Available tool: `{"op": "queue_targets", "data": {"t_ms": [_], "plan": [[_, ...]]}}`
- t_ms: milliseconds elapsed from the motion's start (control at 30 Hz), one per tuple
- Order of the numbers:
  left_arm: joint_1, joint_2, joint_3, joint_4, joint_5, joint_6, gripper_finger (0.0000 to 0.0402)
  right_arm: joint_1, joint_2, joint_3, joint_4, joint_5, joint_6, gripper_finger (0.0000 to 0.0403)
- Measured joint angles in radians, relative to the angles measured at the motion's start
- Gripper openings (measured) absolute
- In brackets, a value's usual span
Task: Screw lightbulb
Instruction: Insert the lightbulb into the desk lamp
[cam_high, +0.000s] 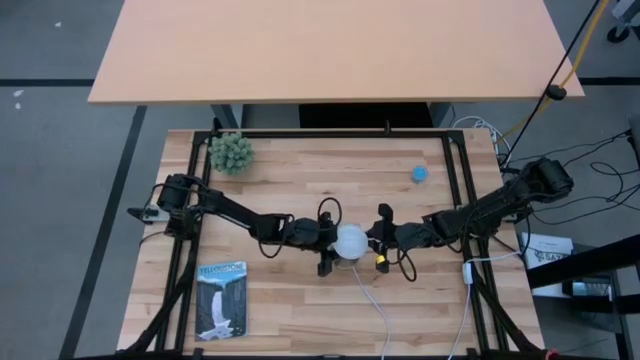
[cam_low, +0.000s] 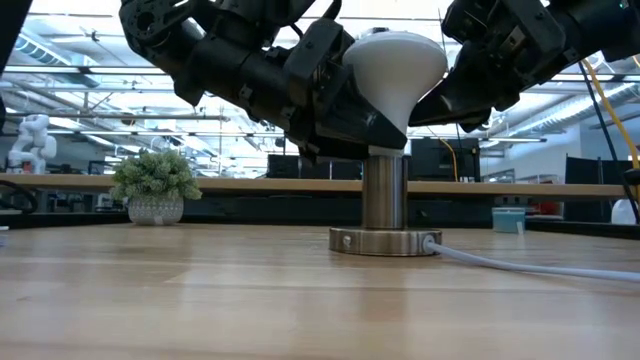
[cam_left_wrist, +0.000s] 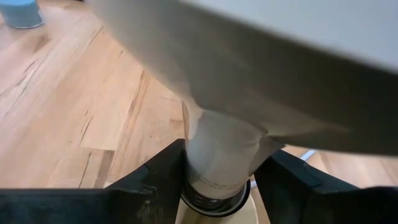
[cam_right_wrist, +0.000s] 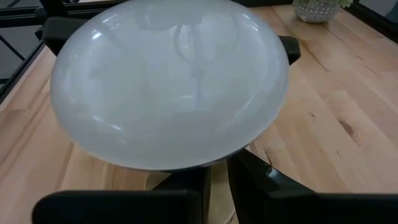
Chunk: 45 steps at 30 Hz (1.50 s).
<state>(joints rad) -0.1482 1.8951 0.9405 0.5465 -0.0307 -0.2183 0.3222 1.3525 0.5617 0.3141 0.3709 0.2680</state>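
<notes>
The white lightbulb (cam_high: 351, 240) stands upright, dome up, with its grey screw base (cam_left_wrist: 211, 198) in the top of the silvery socket post (cam_low: 385, 190). The post rises from a round disc (cam_low: 385, 242) on the table's middle. My left gripper (cam_high: 325, 240) comes from the table's left and is shut on the bulb's neck below the dome. My right gripper (cam_high: 383, 240) comes from the right. Its fingers (cam_right_wrist: 267, 186) stand close together under the dome's (cam_right_wrist: 168, 81) right side, with only a narrow gap between them. My left gripper pinches the bulb's narrow neck (cam_left_wrist: 217, 155) between its two fingers (cam_left_wrist: 165, 177), just above the screw base. The fingers come from the table's left, slanting a little downward. The bulb stays upright with its base in the socket. My right gripper lies close under the dome's right side; whether it touches the bulb, I cannot tell.
The socket's white cord (cam_high: 372, 300) runs toward the table's near edge. A small potted plant (cam_high: 231, 153) stands at the far left, a small blue object (cam_high: 420, 173) at the far right. A booklet with a waterfall picture (cam_high: 221, 298) lies near left.
</notes>
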Motion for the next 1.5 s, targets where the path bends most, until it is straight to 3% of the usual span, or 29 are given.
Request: {"op": "queue_targets", "data": {"t_ms": [1233, 1333, 1500], "plan": [[-0.003, 0.000, 0.000, 0.010, -0.011, -0.018, 0.0184, 0.000, 0.000, 0.000, 0.002, -0.003, 0.000, 0.0045], [-0.003, 0.000, 0.000, 0.013, -0.012, -0.020, 0.0199, 0.000, 0.000, 0.000, 0.002, -0.007, 0.000, 0.0045], [-0.003, 0.000, 0.000, 0.015, -0.025, -0.019, 0.0256, 0.000, 0.000, 0.000, 0.004, -0.010, 0.000, 0.0045]]}}
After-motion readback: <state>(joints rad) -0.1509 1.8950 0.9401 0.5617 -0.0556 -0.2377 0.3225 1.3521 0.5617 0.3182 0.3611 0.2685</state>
